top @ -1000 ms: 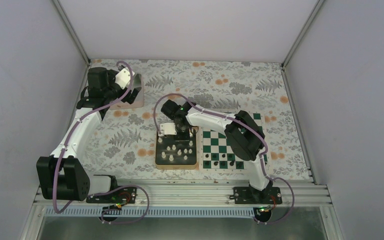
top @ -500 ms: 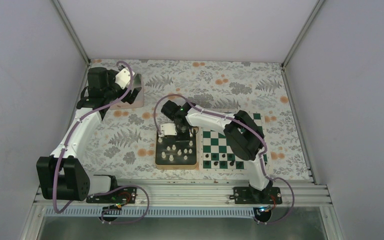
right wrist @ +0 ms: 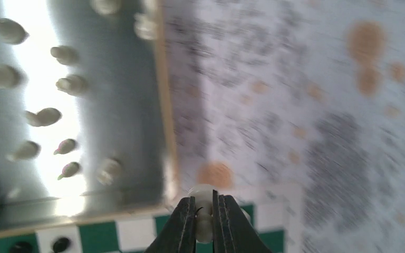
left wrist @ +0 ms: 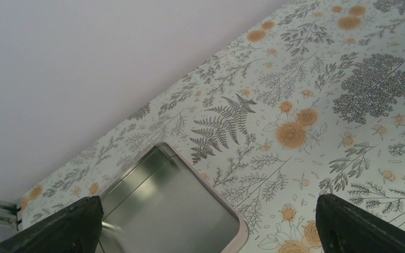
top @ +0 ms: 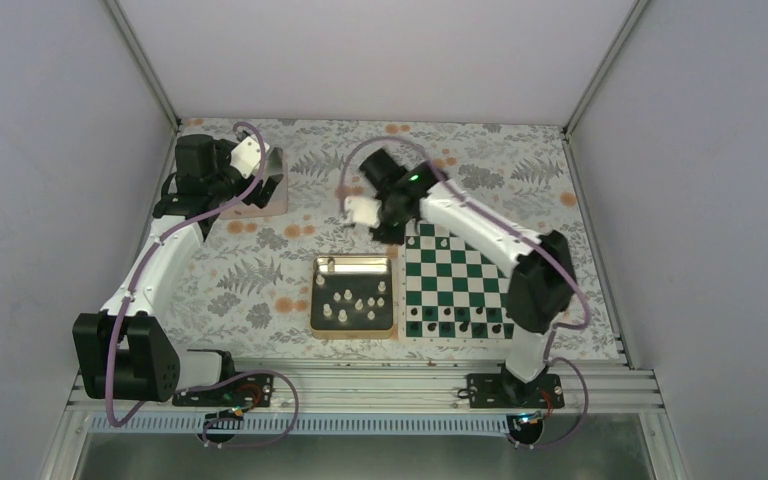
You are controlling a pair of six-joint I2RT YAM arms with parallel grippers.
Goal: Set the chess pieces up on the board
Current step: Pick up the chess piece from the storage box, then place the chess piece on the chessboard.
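In the right wrist view my right gripper (right wrist: pixel 204 204) is shut on a small white chess piece (right wrist: pixel 204 194), held well above the table by the far corner of the green-and-white board (right wrist: pixel 105 234). That view is blurred by motion. From the top view the right gripper (top: pixel 392 232) hangs past the board's (top: pixel 460 285) far left corner. Several white chess pieces (top: pixel 357 300) stand in the gold-rimmed tray (top: pixel 352 333) left of the board. My left gripper (left wrist: pixel 211 232) is open over a silver tin, far from the board.
Black pieces (top: pixel 446 327) line the board's near rows. The pink-rimmed silver tin (top: pixel 272 196) lies at the far left under the left gripper (top: pixel 245 185). The tray's gold rim (right wrist: pixel 166 132) runs beside the flowered tablecloth. Walls close in three sides.
My right gripper shut on a white piece in the tray, then lifted and swung away toward the board's far left corner. The left arm has not moved.
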